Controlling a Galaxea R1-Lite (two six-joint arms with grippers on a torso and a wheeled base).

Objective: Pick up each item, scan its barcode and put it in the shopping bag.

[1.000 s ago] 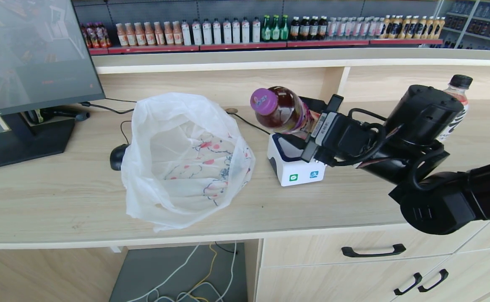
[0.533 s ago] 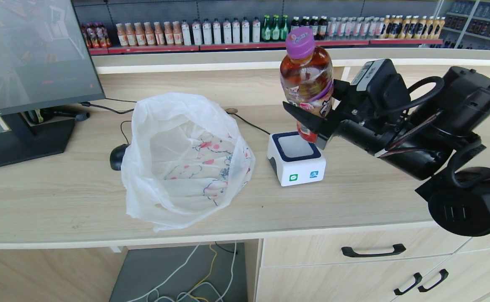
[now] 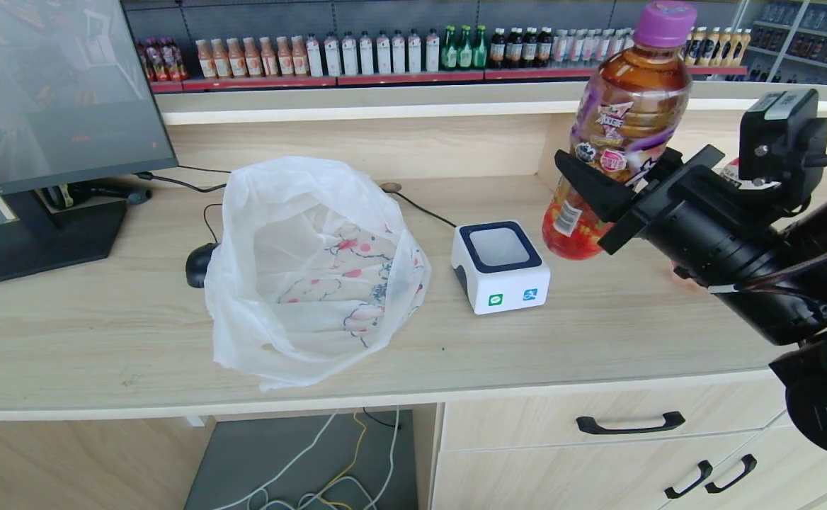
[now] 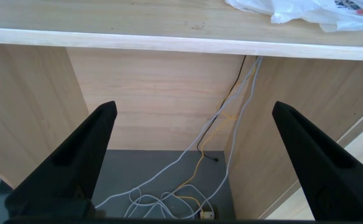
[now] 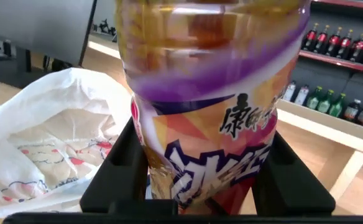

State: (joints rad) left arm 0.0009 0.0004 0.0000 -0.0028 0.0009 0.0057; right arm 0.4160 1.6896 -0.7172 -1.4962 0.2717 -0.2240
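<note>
Right gripper: your right gripper (image 3: 633, 177) is clamping the tea bottle (image 3: 622, 134) low on its body, one black finger on each side of the label. The right wrist view is showing the bottle (image 5: 212, 106) seated snugly between them.
Bottle: it is hanging clear of the counter (image 3: 102, 340), close to upright, with the purple cap leaning a little to the robot's right. Its base is sitting near the scanner (image 3: 500, 265) but off to that unit's right, not above the window.
Left gripper: your left gripper (image 4: 194, 109) is holding nothing, jaws wide apart, parked low and facing the cable recess under the counter edge.
Shopping bag: the shopping bag (image 3: 314, 269) is standing open-mouthed just left of the scanner. Its printed plastic is showing through the open mouth, and the inside is looking empty.
Done: the pickup of this bottle is looking complete.
Unclear: nothing here is telling you whether the barcode has registered.
Left: if it hasn't, you are needing a pass over the window. After that you are carrying the bottle across the scanner to the bag mouth and releasing it there.
Watch: the bag walls are slumping inward, so a high release is risking a miss.
</note>
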